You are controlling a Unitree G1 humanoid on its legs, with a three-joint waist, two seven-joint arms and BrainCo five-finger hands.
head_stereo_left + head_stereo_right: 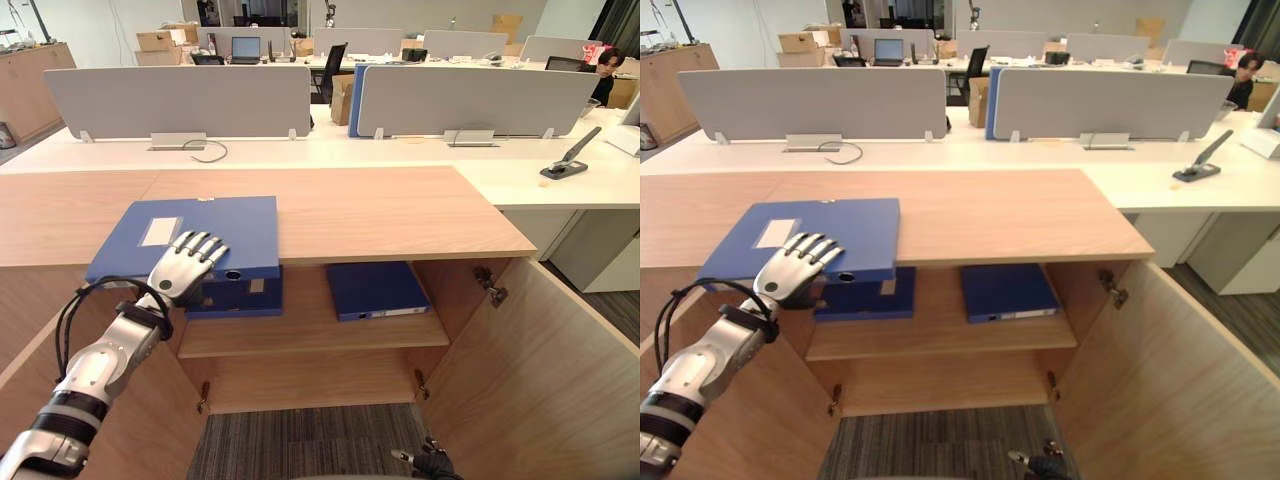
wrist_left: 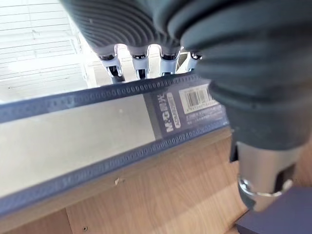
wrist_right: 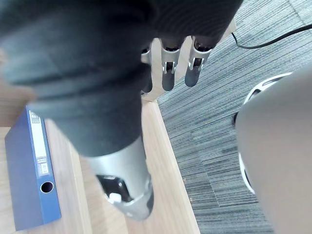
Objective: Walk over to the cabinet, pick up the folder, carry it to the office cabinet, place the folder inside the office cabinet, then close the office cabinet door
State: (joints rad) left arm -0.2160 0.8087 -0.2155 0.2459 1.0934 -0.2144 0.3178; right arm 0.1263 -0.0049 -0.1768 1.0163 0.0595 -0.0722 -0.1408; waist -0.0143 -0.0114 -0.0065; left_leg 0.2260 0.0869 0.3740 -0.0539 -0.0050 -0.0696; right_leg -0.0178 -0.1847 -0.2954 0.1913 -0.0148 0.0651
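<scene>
A thick blue folder (image 1: 200,235) with a white label is at the front edge of the wooden cabinet top (image 1: 400,210), its spine (image 2: 122,126) facing me over the open compartment. My left hand (image 1: 185,265) is closing on it, fingers (image 2: 139,66) laid over the cover and thumb (image 2: 261,165) under the spine. The folder rests on the top. A second blue folder (image 1: 375,290) lies flat on the shelf (image 1: 310,335) inside. My right hand (image 1: 430,465) hangs low over the carpet, its fingers (image 3: 195,66) relaxed and holding nothing.
Both cabinet doors stand open, the right door (image 1: 545,350) swung wide toward me and the left door (image 1: 140,420) under my left arm. Behind the cabinet are white desks with grey dividers (image 1: 180,100), a stapler-like tool (image 1: 568,160) and a seated person (image 1: 606,70) at far right.
</scene>
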